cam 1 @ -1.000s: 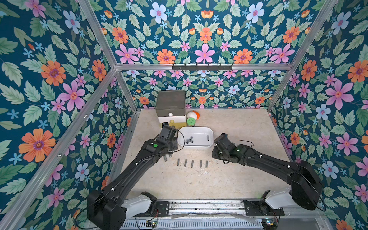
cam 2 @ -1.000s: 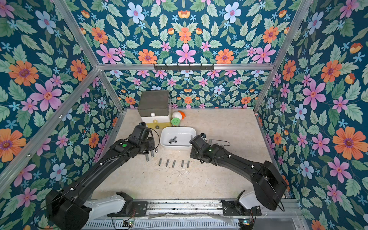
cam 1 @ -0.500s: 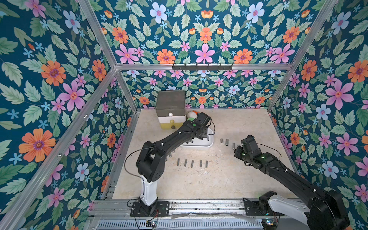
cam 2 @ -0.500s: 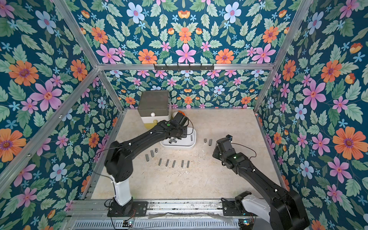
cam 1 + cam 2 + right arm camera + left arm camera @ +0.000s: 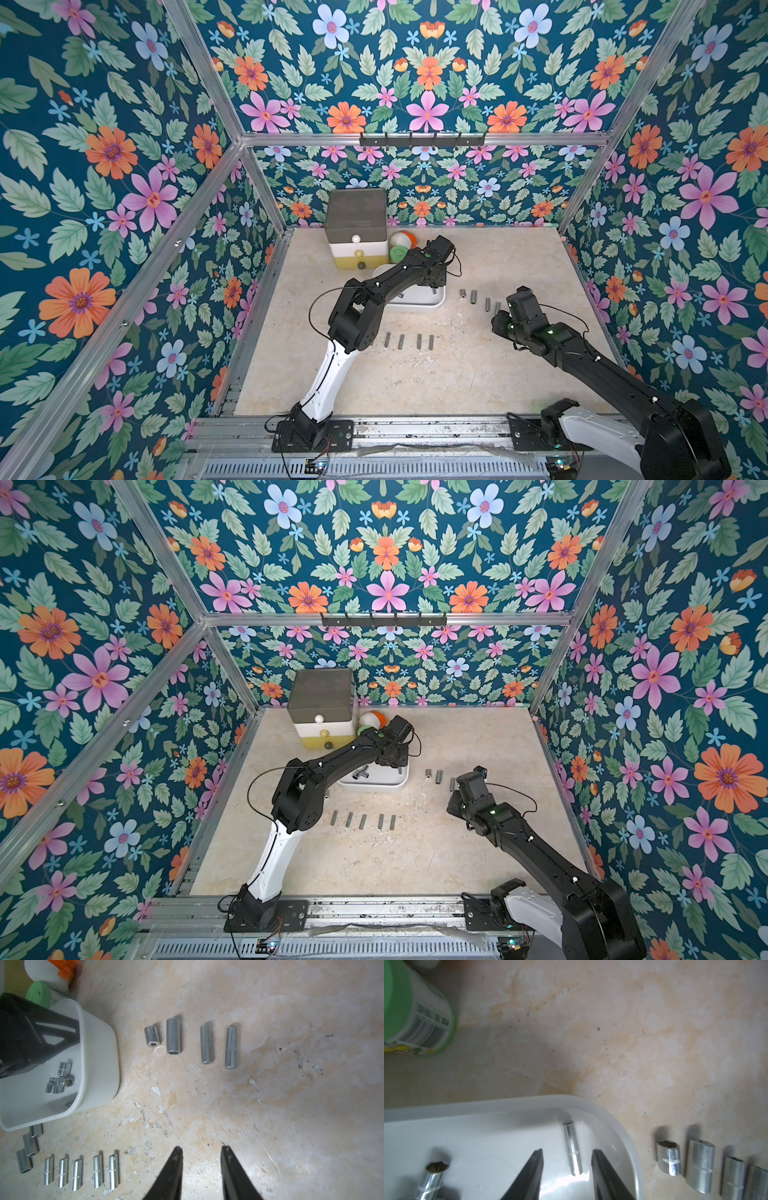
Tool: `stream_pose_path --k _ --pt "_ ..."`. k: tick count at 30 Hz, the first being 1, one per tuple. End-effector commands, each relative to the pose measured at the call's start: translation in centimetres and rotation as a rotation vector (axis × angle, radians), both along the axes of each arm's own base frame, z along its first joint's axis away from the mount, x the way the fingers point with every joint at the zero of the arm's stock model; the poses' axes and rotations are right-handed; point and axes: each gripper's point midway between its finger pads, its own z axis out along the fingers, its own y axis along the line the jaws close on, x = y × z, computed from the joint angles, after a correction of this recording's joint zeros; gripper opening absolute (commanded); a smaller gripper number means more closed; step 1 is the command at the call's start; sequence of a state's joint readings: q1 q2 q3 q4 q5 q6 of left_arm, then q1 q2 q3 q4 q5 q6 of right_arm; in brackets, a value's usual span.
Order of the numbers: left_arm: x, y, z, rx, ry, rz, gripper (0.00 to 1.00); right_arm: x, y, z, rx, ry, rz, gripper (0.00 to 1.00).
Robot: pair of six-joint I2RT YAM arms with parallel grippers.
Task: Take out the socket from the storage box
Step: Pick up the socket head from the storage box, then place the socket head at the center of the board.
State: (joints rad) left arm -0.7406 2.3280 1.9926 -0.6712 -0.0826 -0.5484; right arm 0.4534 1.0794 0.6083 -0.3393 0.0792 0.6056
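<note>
Both top views: storage box (image 5: 419,305) (image 5: 386,787) sits mid-table, just near of the drawer tower (image 5: 357,208), with the left arm's wrist over its right end. The right arm is off to the right, beside a row of four sockets (image 5: 473,297). Left wrist: left gripper (image 5: 566,1150) is down inside the box, jaws parted either side of a thin socket (image 5: 569,1134) lying on the box floor — not clamped, gaps both sides. Right wrist: right gripper (image 5: 202,1148) is spread with nothing between the jaws, bare table beneath — a socket cluster (image 5: 60,1082) lies in the box.
</note>
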Motion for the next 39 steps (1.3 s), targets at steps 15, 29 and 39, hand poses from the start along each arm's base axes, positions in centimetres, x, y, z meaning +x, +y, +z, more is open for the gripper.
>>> stream_pose_path --k 15,29,39 --pt "-0.7 1.8 -6.3 0.137 0.087 0.033 0.38 0.3 0.5 -0.1 0.017 -0.006 0.015 0.36" --pt "0.3 1.3 -0.2 0.081 0.004 0.023 0.07 0.7 0.9 -0.1 0.027 -0.008 0.020 0.36" --pt "-2.4 2.3 6.5 -0.038 -0.034 0.022 0.04 1.0 1.0 0.0 0.029 -0.014 0.020 0.36"
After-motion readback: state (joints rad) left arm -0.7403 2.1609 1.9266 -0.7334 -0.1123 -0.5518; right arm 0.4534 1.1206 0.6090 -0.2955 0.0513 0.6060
